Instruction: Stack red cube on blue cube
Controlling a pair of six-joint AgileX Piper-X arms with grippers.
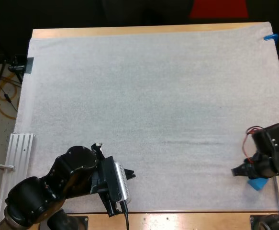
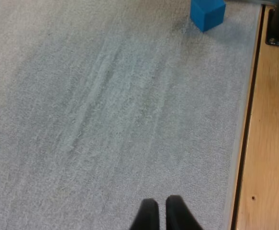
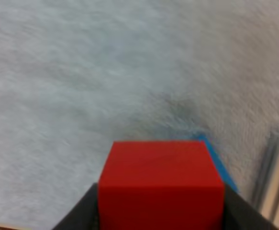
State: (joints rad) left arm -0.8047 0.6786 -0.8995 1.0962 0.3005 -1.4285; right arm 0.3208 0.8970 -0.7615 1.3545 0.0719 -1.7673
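Edges first: the blue cube (image 1: 257, 184) sits on the mat (image 1: 153, 110) close to the mat's near edge and its right edge. Bare table (image 2: 268, 143) wood lies just past the one, a metal rail (image 3: 275, 177) just past the other. Tight on those two sides. Away from the blue cube, toward the far edge and toward the left arm, bare mat runs wide.

At the blue cube: the right gripper (image 1: 239, 171), jaws narrow, clamped on the red cube (image 3: 161, 184) from both sides. The red cube is held level, its sides square to the fingers. Equal sides, so no long axis to note. It hangs over the blue cube but offset, with a strip of blue showing past one side. Whether the two touch: they do not.

The blue cube stands flat on the mat, one corner turned toward the left gripper (image 2: 161, 215). That gripper is well apart from the blue cube, over the mat near its near edge, fingers pressed together on nothing.
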